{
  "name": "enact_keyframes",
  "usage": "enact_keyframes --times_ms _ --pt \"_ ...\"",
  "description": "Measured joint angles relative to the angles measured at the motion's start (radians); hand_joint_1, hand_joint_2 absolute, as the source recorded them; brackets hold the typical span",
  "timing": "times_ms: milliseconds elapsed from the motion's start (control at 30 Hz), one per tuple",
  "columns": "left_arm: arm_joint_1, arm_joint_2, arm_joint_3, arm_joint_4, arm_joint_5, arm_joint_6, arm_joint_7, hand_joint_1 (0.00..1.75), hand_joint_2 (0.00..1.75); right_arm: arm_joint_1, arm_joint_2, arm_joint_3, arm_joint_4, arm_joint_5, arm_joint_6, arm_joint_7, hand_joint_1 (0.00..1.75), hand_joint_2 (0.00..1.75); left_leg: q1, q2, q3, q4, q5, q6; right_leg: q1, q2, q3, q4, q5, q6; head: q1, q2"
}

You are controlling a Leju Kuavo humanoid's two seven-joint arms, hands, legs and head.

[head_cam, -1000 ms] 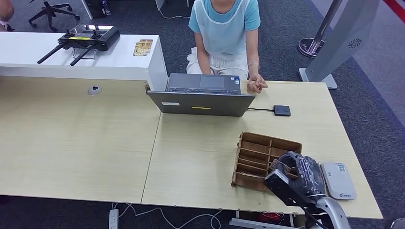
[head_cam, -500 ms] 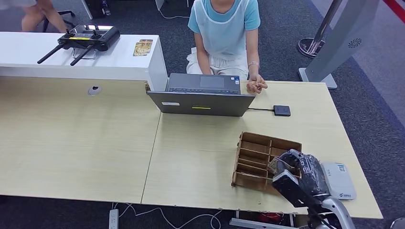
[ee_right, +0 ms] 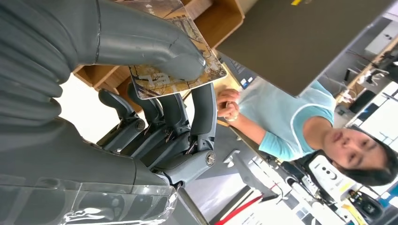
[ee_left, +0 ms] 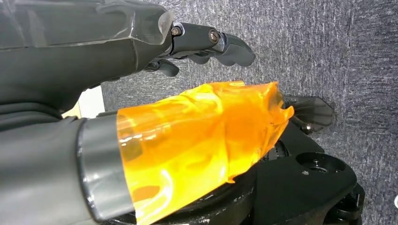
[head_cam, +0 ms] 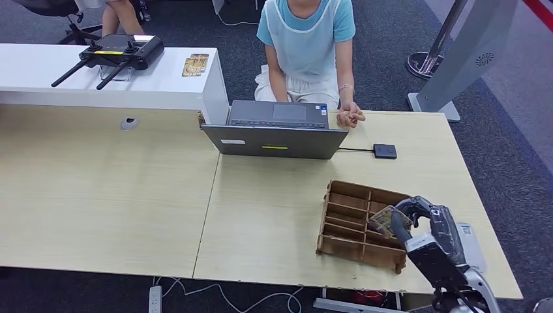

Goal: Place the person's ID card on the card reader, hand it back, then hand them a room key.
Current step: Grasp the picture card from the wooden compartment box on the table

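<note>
1. The robot's right hand [head_cam: 417, 218] pinches a patterned brown-and-cream room key card [head_cam: 385, 220] between thumb and fingers, just above the brown wooden divided card box [head_cam: 345, 218].
2. Judged step: the final handover. Next, the card must travel across to the seated person in the light blue top [head_cam: 306, 39].
3. The card lies roughly flat, its long axis slanting toward the grey laptop [head_cam: 274, 140].
4. The left hand [ee_left: 141, 70] hangs over carpet, fingers loosely curled, holding nothing.

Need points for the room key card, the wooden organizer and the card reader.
room key card [ee_right: 176, 70]: right wrist view, printed face beside the thumb.
wooden organizer [head_cam: 349, 212]: head view, a divider in its left half.
card reader [head_cam: 385, 151]: head view, middle of its black top.
</note>
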Motion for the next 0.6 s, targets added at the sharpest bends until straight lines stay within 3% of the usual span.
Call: enact_keyframes --times_ms 233,600 --pt "0.0 0.004 0.001 0.0 -0.013 -0.004 -0.004 0.0 0.0 -0.015 0.01 -0.02 -0.038 -0.043 0.026 -0.042 1.75 1.75 0.0 0.0 0.0 0.0 0.0 0.0 0.0 0.0 0.0 0.0 0.0 0.0 0.0 0.0" --pt "-0.002 0.011 0.001 0.0 -0.023 -0.009 -0.006 0.0 0.0 -0.079 0.008 -0.017 -0.04 -0.009 0.026 -0.034 1.74 1.75 0.0 0.0 0.0 0.0 0.0 0.0 0.0 0.0 0.0 0.0 0.0 0.0 0.0 0.0"
